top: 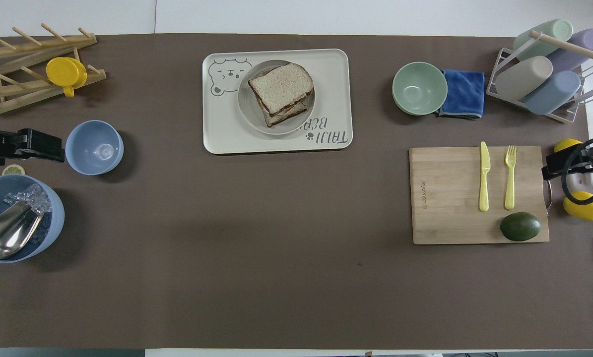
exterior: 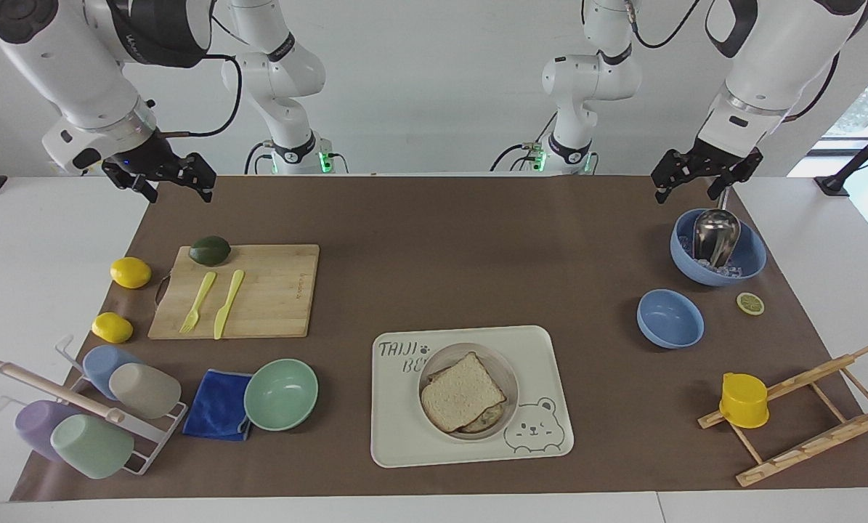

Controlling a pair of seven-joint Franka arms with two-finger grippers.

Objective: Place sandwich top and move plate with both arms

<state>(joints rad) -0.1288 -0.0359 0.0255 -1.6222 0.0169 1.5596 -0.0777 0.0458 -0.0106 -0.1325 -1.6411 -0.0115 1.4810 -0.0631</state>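
The sandwich top (exterior: 463, 391) (top: 281, 85), a pale speckled slice with brown crust, lies slightly askew on another slice on the round off-white plate (exterior: 508, 367) (top: 246, 103). The plate sits in the cream bear tray (exterior: 542, 349). My left gripper (exterior: 686, 193) hangs open and empty over the mat, high up near the smaller blue bowl. At the right arm's end, my right gripper (exterior: 178, 193) hangs open and empty over the mat near the cutting board. Both are well away from the plate.
A blue bowl (exterior: 749, 254) with ice and a metal scoop, a smaller blue bowl (exterior: 670, 318), a lemon slice and a wooden rack (exterior: 804, 414) fill the left arm's end. A cutting board (exterior: 274, 290), mint bowl (exterior: 281, 394), cloth and cup rack fill the other.
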